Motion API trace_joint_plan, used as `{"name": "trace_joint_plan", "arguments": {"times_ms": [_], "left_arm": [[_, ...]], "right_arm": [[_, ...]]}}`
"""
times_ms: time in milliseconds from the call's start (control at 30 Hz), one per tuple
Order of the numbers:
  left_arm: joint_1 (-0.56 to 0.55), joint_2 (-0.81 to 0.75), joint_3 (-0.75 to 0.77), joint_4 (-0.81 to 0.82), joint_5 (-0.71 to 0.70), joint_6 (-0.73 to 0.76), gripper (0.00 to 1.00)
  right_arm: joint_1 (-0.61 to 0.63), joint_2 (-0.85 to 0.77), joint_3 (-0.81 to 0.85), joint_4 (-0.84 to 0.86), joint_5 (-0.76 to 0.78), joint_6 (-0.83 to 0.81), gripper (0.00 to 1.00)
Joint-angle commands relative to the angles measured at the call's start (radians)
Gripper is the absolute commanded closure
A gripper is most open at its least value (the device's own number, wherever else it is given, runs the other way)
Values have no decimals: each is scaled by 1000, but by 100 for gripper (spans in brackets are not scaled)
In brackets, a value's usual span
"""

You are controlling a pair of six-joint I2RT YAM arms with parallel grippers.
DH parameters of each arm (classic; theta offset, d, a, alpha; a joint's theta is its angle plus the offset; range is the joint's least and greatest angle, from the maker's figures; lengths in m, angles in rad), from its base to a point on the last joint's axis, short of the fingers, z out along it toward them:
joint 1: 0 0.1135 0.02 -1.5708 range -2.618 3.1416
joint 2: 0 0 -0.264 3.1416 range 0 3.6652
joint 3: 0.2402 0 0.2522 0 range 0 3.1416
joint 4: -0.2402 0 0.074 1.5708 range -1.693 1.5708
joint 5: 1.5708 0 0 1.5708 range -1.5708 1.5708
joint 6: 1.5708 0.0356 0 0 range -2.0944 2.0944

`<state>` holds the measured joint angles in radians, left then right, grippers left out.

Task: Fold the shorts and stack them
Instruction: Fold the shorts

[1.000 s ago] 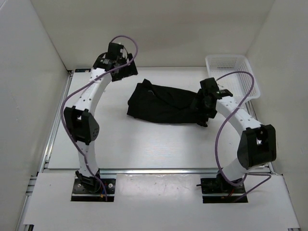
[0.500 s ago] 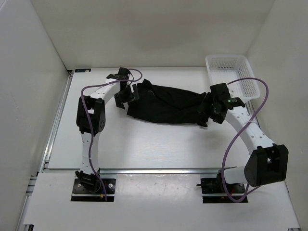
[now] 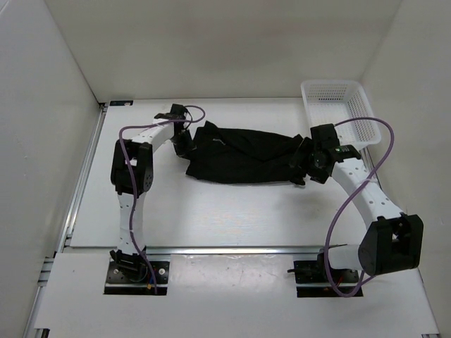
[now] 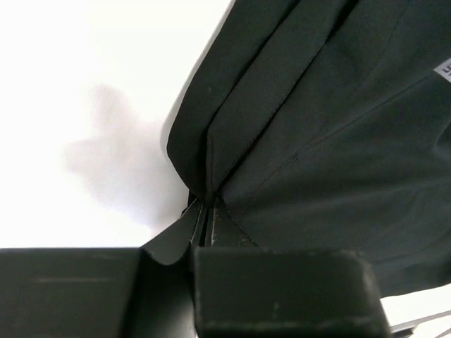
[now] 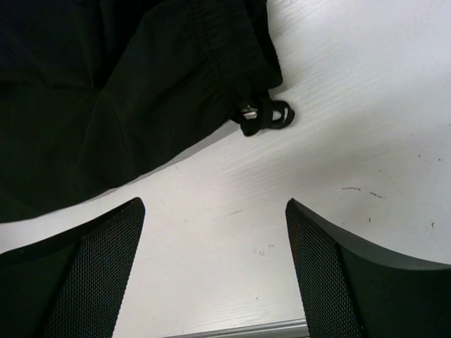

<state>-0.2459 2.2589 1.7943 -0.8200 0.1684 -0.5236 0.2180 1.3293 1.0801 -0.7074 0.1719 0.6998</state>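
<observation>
One rumpled oblong of soft black shorts [image 3: 243, 158]

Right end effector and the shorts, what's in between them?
Just bare white table, as the right wrist view shows. The right end effector is open, near the shorts.

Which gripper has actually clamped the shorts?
The left gripper: its jaws are shut on a pinched edge of the shorts. The right gripper is open at the other end, holding nothing.
</observation>
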Motion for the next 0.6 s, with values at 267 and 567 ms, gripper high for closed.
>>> {"name": "trace_joint_plan", "arguments": {"times_ms": [267,567], "left_arm": [[198,-569,-564,-39,-152,-46,90],[300,-653,-598,-85,-194,11,0]], "right_arm": [[29,-142,-101,-1,-126,-72,15],[179,-12,-22,19,-170,-131,52]]}}
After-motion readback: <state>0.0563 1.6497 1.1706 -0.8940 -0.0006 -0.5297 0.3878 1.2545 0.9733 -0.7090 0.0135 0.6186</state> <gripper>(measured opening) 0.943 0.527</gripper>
